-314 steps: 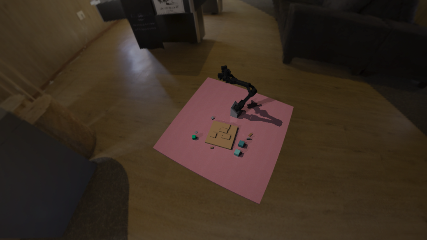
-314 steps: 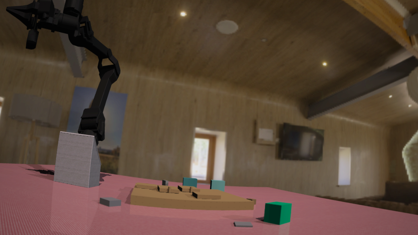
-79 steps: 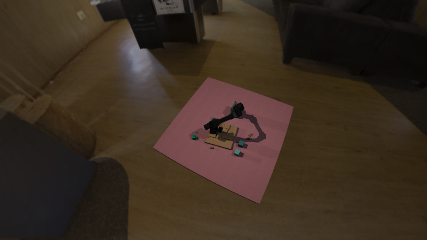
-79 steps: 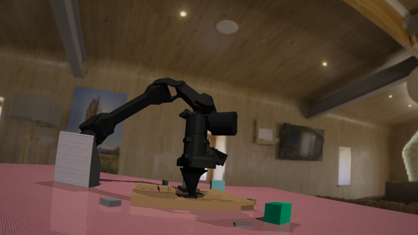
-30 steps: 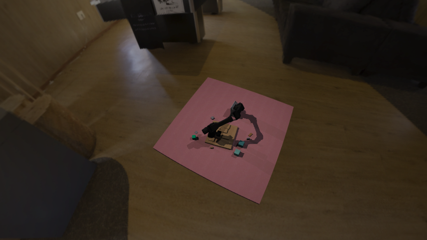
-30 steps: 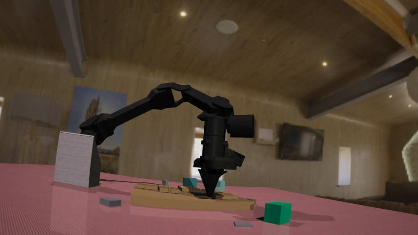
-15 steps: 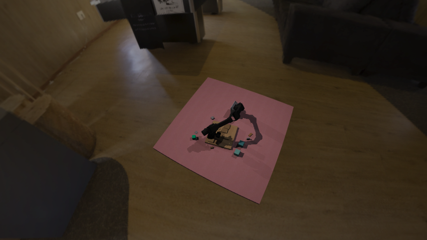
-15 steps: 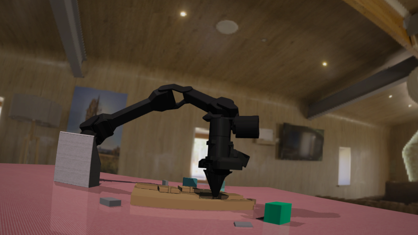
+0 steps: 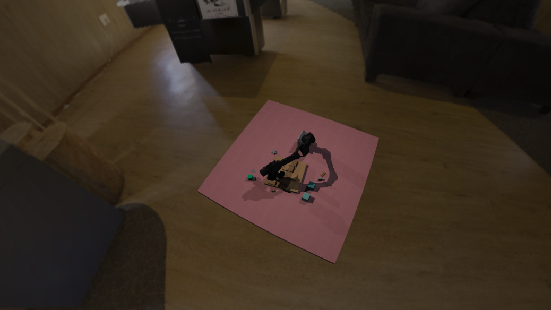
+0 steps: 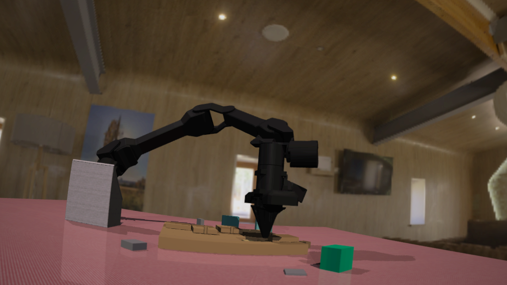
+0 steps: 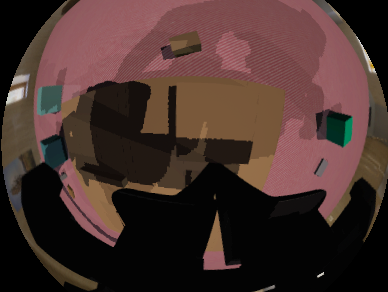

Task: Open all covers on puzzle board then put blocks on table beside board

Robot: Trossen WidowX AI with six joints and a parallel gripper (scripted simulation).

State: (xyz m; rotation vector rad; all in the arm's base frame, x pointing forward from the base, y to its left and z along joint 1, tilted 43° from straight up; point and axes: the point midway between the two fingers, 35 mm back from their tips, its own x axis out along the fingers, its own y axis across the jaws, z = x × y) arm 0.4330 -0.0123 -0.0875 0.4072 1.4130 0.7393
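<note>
Gray chip: a thin gray chip (image 9: 252, 170) (image 10: 295, 272) (image 11: 321, 167) lies flat on the pink table (image 9: 338, 231) (image 10: 35, 248) (image 11: 300, 50), nearest my exterior camera.
Green block: the green block (image 9: 250, 177) (image 10: 336, 258) (image 11: 339, 129) sits near it, off the board.
Gray slab: a thicker gray slab (image 9: 274, 152) (image 10: 133, 244) lies beside the board's base-side end.
Puzzle board: the wooden board (image 9: 301, 171) (image 10: 230, 246) (image 11: 225, 102) lies flat; I can't tell whether every cover is open.
Gripper: my gripper (image 9: 272, 177) (image 10: 265, 235) (image 11: 213, 166) points down, tips low at the board's top, fingers closed together on nothing; contact is unclear.
Teal blocks: the dark teal block (image 9: 310, 186) (image 10: 230, 220) (image 11: 54, 151) and light teal block (image 9: 306, 197) (image 10: 258, 225) (image 11: 50, 100) rest beyond the board, apart.
</note>
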